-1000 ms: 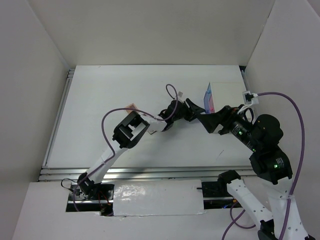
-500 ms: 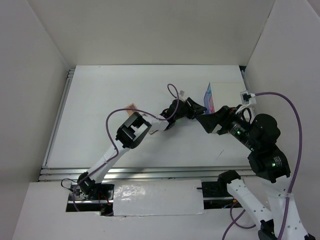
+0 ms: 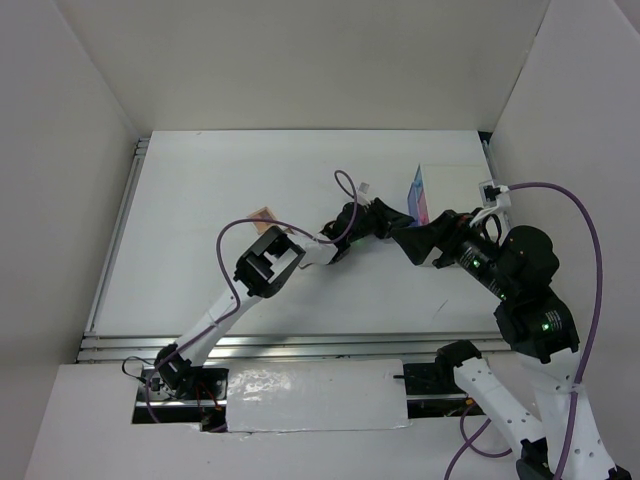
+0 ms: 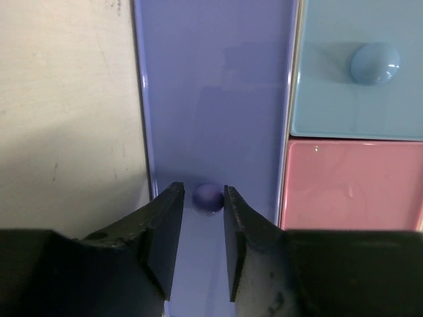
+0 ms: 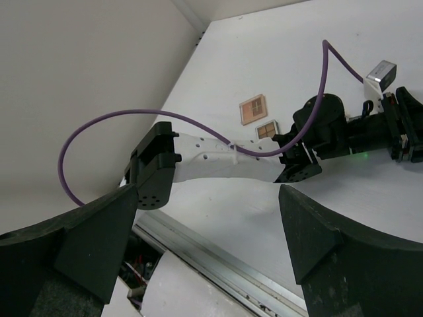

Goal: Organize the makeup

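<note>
In the left wrist view my left gripper (image 4: 202, 198) is closing on the small round knob (image 4: 208, 197) of a tall purple drawer (image 4: 218, 99). Beside it are a blue drawer (image 4: 357, 66) and a pink drawer (image 4: 350, 185). From above, the left gripper (image 3: 393, 216) reaches the coloured front of the white drawer box (image 3: 452, 182). My right gripper (image 3: 413, 243) hovers just beside it, open and holding nothing. Two pinkish-brown palettes (image 5: 254, 109) (image 5: 267, 129) lie on the table behind the left arm; from above only one palette (image 3: 263, 213) peeks out. The rest of the makeup is out of view.
The left arm (image 3: 250, 285) stretches diagonally across the middle of the white table (image 3: 200, 200). White walls enclose the table on three sides. A metal rail (image 3: 300, 345) runs along the near edge. Purple cables loop above both arms.
The left gripper has slid a little right, up to the drawer front, and its jaws have narrowed onto the knob. The right arm has barely moved.
</note>
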`<state>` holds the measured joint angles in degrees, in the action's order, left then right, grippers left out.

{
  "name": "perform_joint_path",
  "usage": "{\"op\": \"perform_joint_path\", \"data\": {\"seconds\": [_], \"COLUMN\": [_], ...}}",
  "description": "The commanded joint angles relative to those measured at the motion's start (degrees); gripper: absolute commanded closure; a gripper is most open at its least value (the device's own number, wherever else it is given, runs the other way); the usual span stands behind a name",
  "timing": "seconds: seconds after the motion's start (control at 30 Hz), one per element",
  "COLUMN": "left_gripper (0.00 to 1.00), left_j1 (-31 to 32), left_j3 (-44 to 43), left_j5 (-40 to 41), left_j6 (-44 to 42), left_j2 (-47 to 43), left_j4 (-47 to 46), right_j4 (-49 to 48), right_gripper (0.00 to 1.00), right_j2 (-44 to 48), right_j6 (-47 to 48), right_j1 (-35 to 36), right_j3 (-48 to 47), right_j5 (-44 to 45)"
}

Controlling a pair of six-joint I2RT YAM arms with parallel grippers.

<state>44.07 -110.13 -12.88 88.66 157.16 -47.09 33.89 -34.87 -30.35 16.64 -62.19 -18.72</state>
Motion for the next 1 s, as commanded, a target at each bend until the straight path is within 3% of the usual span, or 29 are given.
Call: {"op": "perform_joint_path", "data": {"seconds": [0.0,0.1,0.3,0.33,0.37,0.4,0.5,0.57,0.63,0.7,0.97], "left_gripper": [0.63,0.7,0.72,0.63,0.63,0.51,0.39,0.37,0.37,0.45,0.58], "left_j1": [0.57,0.66,0.75,0.75,0.84,0.84,1.1,1.19,1.28,1.45,1.72], "left_j3": [-1.23,-1.84,-1.85,-1.5,-1.49,-1.41,-0.44,-1.05,-1.75,-2.2,-2.9], "left_j5": [-0.91,-1.09,-1.26,-1.35,-1.35,-1.53,-1.0,-1.0,-0.92,-0.83,-0.56], "left_j6": [-1.48,-1.74,-1.04,-1.21,-1.47,-1.65,-2.26,-2.27,-2.0,-1.56,-0.34], "left_j2": [2.36,2.45,2.54,2.19,2.01,1.92,1.13,1.39,1.74,2.09,3.15], "left_j4": [1.21,1.82,0.6,0.42,0.42,0.68,1.04,1.56,1.3,1.12,0.07], "right_j4": [-3.48,-3.48,-3.3,-3.39,-3.39,-3.48,-3.65,-3.48,-3.39,-3.48,-3.39], "right_gripper": [0.06,0.05,0.05,0.05,0.05,0.05,0.05,0.05,0.05,0.06,0.06], "right_j2": [-0.55,-0.64,-0.81,-0.98,-0.99,-1.25,-1.16,-1.25,-1.25,-1.34,-0.99], "right_j6": [0.73,0.73,0.99,0.99,0.99,0.99,0.99,1.08,1.08,1.17,1.17], "right_j1": [0.32,0.49,0.32,0.32,0.32,0.32,0.23,0.41,0.49,0.41,0.32], "right_j3": [0.49,0.49,0.32,0.41,0.41,0.41,0.49,0.23,0.06,0.14,0.41], "right_j5": [-0.79,-0.88,-0.7,-0.7,-0.79,-0.97,-1.14,-0.97,-0.97,-0.88,-0.7]}}
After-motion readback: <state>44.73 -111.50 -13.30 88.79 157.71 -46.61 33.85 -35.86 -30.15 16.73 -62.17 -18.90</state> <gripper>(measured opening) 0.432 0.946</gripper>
